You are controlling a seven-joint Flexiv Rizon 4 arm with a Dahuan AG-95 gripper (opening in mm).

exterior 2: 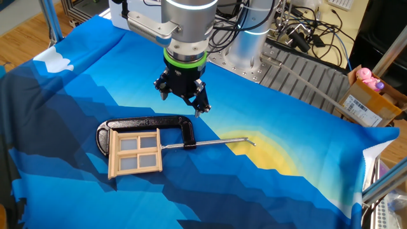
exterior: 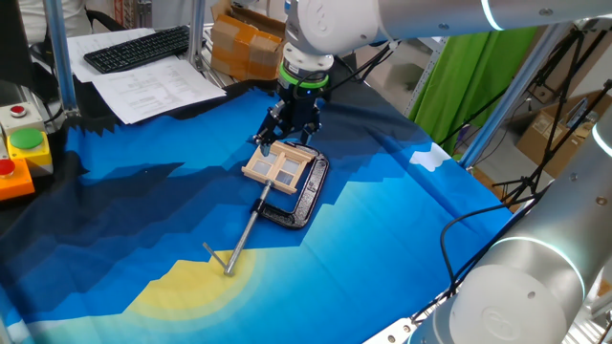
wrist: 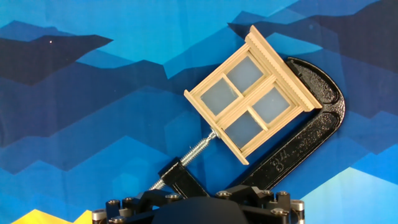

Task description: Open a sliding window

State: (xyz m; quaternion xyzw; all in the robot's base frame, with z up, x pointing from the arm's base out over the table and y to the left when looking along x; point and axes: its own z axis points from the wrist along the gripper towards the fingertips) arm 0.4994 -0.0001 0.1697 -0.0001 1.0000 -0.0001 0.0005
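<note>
The sliding window (wrist: 249, 102) is a small tan wooden frame with crossbars and pale panes. It lies flat on the blue cloth, clamped in a black C-clamp (wrist: 311, 127). It also shows in one fixed view (exterior: 279, 167) and in the other fixed view (exterior 2: 135, 152). My gripper (exterior 2: 182, 105) hovers above the cloth just beside the clamp, apart from the window, with its fingers spread and nothing between them. In one fixed view the gripper (exterior: 285, 137) hangs over the window's far edge. In the hand view only the gripper's base shows; the fingertips are out of view.
The C-clamp's metal screw rod (exterior 2: 216, 142) sticks out across the cloth to a small crossbar handle (exterior: 222, 258). A keyboard (exterior: 139, 48) and papers lie at the table's back. A box with coloured buttons (exterior: 21, 153) stands at the left edge.
</note>
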